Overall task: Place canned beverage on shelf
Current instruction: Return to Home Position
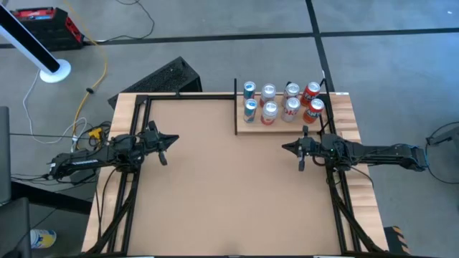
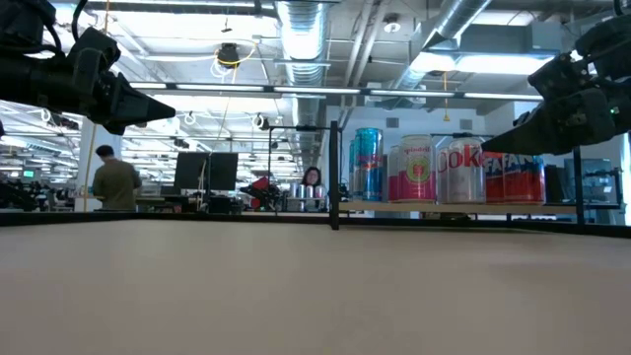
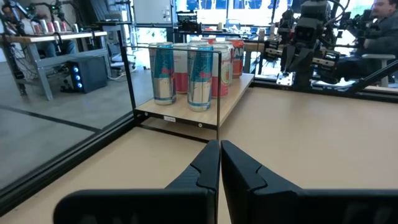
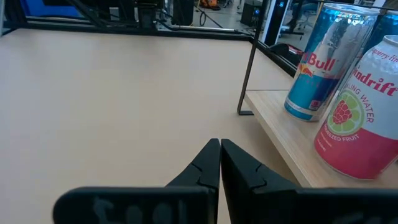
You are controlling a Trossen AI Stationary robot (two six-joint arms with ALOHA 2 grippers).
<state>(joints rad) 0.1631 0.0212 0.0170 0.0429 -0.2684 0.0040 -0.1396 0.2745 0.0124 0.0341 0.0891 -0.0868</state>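
- High view: the shelf lies at the table's far right corner, its long side along the far edge. Eight cans stand on it in two rows of four. From the shelf's left end they are two blue cans, two pink cans, two silver cans and two orange cans, each pair one behind the other.
- The left gripper hangs by the table's left edge. The right gripper hangs by the right edge, just in front of the shelf. They point at each other, well apart, with bare tabletop between. On the floor beyond the far edge lies a black speaker.
- Low view: four cans show side by side on the shelf, partly hiding the four behind. A black post stands at the shelf's left end. The left gripper is raised off the table. The right gripper crosses in front of the top of an orange can. Two people are in the room behind.
- Left wrist view: the left gripper has its fingers pressed together, holding nothing. Ahead, the blue cans stand behind the shelf's corner post, with the right arm farther off.
- Right wrist view: the right gripper is likewise closed and empty. One of the blue cans and one of the pink cans stand near the shelf's edge, beside a post.
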